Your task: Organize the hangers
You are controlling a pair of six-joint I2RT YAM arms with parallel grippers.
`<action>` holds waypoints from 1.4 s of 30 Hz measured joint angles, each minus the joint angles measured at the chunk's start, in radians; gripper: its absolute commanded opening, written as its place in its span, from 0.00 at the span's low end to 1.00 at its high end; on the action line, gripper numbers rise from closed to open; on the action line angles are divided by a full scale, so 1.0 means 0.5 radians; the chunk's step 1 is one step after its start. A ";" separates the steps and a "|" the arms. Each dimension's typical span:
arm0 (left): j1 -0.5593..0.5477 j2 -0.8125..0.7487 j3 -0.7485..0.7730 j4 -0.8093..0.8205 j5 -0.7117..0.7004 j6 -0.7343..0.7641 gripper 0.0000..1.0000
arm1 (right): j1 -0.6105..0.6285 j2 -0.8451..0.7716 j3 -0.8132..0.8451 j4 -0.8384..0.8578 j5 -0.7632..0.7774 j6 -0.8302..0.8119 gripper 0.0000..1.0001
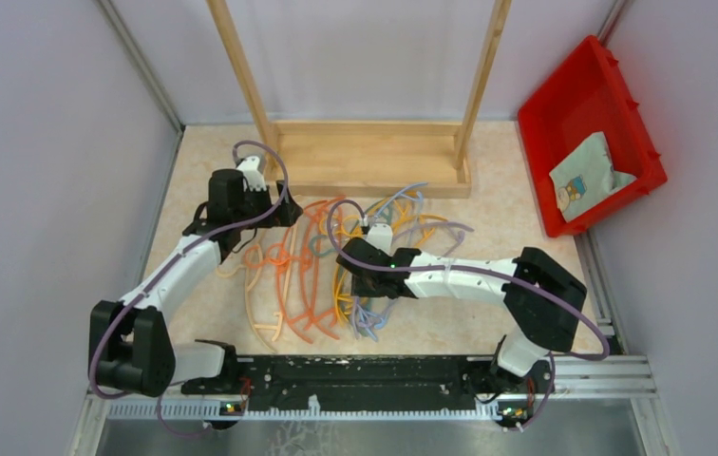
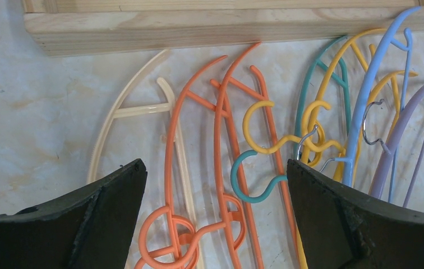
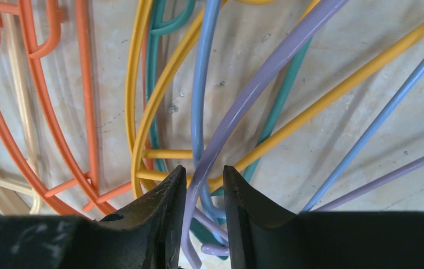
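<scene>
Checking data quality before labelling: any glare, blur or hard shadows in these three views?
Top external: even, diffuse light, sharp, hangers cast only faint shadows. Left wrist: hangers crisp, small glossy highlights on the orange ones; fingers near-black, little detail. Right wrist: soft shadows under the hangers, lavender hanger slightly soft near the fingers.

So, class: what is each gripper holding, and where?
Left gripper: nothing, open. Right gripper straddles the lavender hanger along its curved arm; grip uncertain.

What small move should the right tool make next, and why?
Probably close fully: the right tool straddles the lavender hanger, a slim gap showing beside it. It crosses over the yellow hanger and the teal hanger, so it should lift free.
</scene>
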 measured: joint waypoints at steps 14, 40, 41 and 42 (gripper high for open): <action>0.000 -0.082 -0.074 0.000 0.001 -0.015 1.00 | 0.000 0.032 -0.033 0.024 0.034 -0.031 0.18; 0.000 -0.180 -0.116 -0.014 -0.047 0.038 1.00 | -0.002 -1.074 0.307 -0.478 0.011 -0.269 0.00; 0.000 -0.180 -0.120 -0.014 -0.047 0.040 1.00 | -0.020 -1.083 0.376 -0.463 -0.008 -0.304 0.00; 0.000 -0.180 -0.124 -0.014 -0.047 0.040 1.00 | -0.040 -1.082 0.443 -0.442 -0.034 -0.339 0.00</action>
